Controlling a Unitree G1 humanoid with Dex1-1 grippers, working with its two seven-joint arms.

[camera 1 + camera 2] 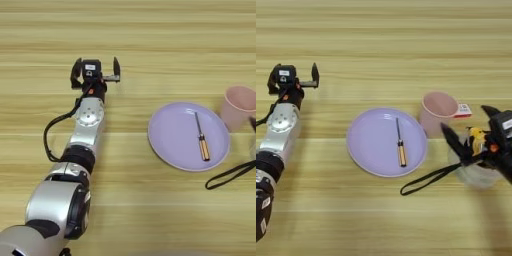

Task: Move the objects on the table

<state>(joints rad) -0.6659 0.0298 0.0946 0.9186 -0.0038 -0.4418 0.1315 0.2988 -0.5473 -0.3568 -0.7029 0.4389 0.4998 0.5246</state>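
A round lavender plate (368,145) lies mid-table with a small orange-handled screwdriver (400,144) on it. At the right, the yellow-black gadget (476,137) rests on the clear tape roll (477,175). Its long black strap (428,178) trails left across the table (381,40). My right gripper (472,127) is open, raised above the gadget. My left gripper (96,71) is open and holds nothing. It is parked over bare wood, far left of the plate.
A pink cup (438,112) stands upright just right of the plate and close to my right gripper's fingers. A small white-and-red tag (465,109) lies beside the cup. My left arm (82,145) stretches along the table's left side.
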